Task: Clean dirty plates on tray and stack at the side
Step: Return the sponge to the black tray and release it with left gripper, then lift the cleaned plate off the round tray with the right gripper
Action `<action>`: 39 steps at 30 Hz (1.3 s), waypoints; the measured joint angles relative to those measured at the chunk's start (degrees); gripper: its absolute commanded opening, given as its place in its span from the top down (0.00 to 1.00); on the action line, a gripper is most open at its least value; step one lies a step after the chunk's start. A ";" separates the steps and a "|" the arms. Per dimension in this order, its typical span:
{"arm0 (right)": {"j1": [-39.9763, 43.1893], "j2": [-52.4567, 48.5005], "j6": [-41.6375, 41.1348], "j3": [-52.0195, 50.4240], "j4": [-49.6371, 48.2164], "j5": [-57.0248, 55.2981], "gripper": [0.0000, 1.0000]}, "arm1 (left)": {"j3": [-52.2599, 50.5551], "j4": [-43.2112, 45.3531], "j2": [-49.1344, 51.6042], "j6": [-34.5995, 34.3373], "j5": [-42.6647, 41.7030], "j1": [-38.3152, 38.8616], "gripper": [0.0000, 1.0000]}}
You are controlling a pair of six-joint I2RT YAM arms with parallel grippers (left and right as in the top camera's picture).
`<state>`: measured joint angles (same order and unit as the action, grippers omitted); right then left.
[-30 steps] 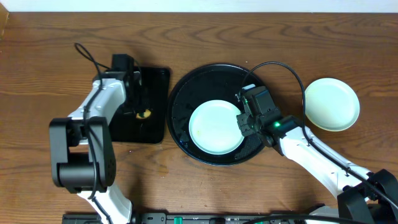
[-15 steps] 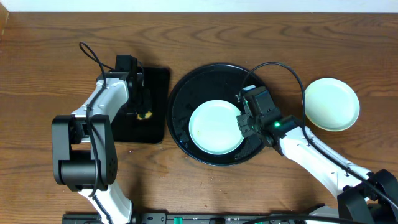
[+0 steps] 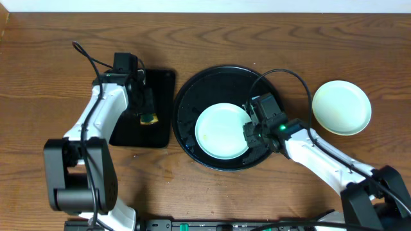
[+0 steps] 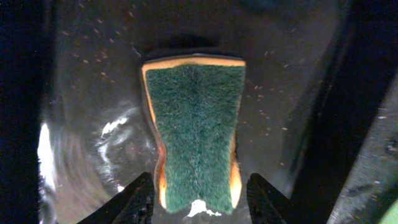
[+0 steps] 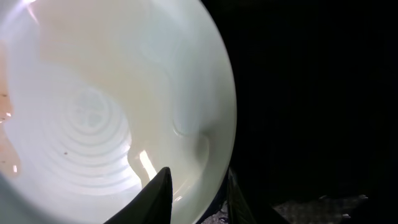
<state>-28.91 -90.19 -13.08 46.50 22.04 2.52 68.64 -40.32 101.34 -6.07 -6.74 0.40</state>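
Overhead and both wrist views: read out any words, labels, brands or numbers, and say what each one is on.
None: no view shows readable text.
The pale blue-green round plate, large round glossy black tray, green-and-yellow sponge and small rectangular black tray bear no markings.
The right arm's green light is a lamp, not a sign.

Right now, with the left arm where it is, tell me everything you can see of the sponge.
The sponge has a dark green scouring face turned up over a yellow-orange foam layer that shows along its edges. Its outline is waisted, narrower in the middle. It lies flat on the wet, speckled floor of the rectangular black tray, with a small white fleck at its near end. The left gripper straddles that end, and its fingers are open, with a thin gap on each side, apparently not touching.
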 measured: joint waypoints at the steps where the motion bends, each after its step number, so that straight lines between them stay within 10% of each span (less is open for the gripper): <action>1: 0.00 -0.57 -0.63 -0.04 0.02 0.11 0.72 | 0.00 -0.13 -0.59 -0.13 0.00 0.00 0.51; 13: 0.04 -4.66 -6.58 0.02 -0.07 0.57 0.99 | -0.02 -1.49 -1.68 -1.25 -0.17 0.00 0.50; 39: 0.00 2.89 9.73 0.07 -14.05 -15.65 0.99 | -0.04 -1.73 -1.68 -1.42 -0.17 0.00 0.50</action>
<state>-28.91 -87.31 -3.36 46.57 7.99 -13.13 68.60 -42.04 99.66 -7.49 -6.92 0.40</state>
